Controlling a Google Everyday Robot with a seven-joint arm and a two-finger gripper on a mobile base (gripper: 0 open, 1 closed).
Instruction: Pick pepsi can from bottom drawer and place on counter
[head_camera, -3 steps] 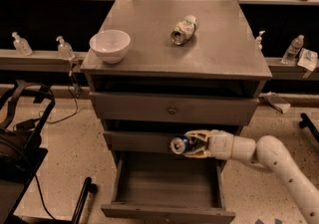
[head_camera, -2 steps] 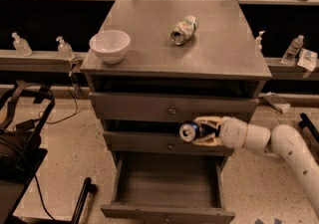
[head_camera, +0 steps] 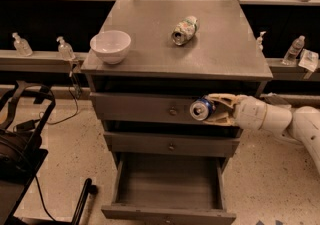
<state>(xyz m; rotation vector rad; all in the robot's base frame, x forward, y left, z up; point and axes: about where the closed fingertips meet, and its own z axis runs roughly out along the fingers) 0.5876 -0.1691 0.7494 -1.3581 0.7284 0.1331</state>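
Observation:
My gripper (head_camera: 209, 109) comes in from the right and is shut on the pepsi can (head_camera: 201, 109), a dark blue can with its silver top facing the camera. It holds the can in front of the top drawer's face, just below the counter's (head_camera: 150, 44) front edge. The bottom drawer (head_camera: 169, 189) stands pulled open below, and its inside looks empty.
On the counter lie a white bowl (head_camera: 110, 46) at the front left and a pale green-and-white can (head_camera: 184, 30) on its side near the middle. Small clear bottles (head_camera: 64, 48) stand on ledges either side. A black cart (head_camera: 20, 139) stands at the left on the floor.
My gripper has lifted the pepsi can from the level of the middle drawer up to the top drawer's face and slightly to the right.

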